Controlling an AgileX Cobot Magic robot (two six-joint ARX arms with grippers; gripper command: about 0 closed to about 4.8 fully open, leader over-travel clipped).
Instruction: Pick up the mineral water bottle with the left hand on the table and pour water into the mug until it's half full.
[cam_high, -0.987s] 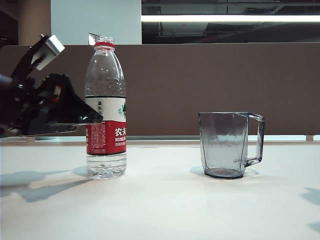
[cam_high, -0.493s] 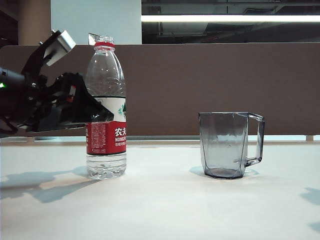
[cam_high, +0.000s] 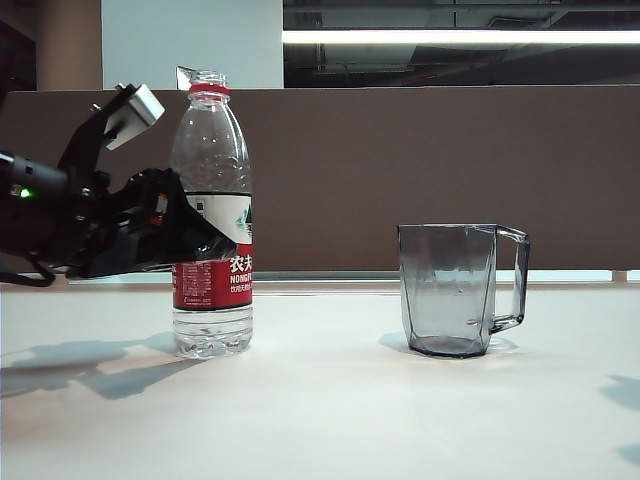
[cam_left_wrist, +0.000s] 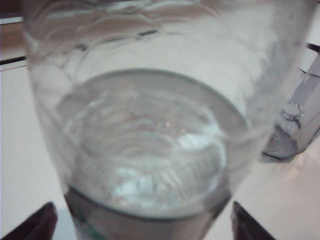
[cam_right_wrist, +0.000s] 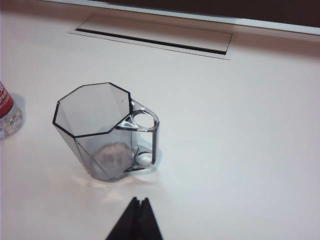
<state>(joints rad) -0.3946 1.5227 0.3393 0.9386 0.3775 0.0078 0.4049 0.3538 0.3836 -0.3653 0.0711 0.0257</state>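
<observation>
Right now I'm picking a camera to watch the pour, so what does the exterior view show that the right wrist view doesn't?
Exterior only: the open left gripper at the mineral water bottle's label, and the bottle's uncapped neck. Right wrist only: the mug's open mouth from above, a slot in the table, and the shut right gripper. Both: the mug, the bottle's base and the table.

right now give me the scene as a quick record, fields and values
bottle: upright on table, cap off, water inside
mug: upright, looks empty, to the bottle's right, apart from it
left gripper: open, fingers either side of the bottle at label height, no grip yet
right gripper: shut, above the table near the mug, holding nothing
</observation>
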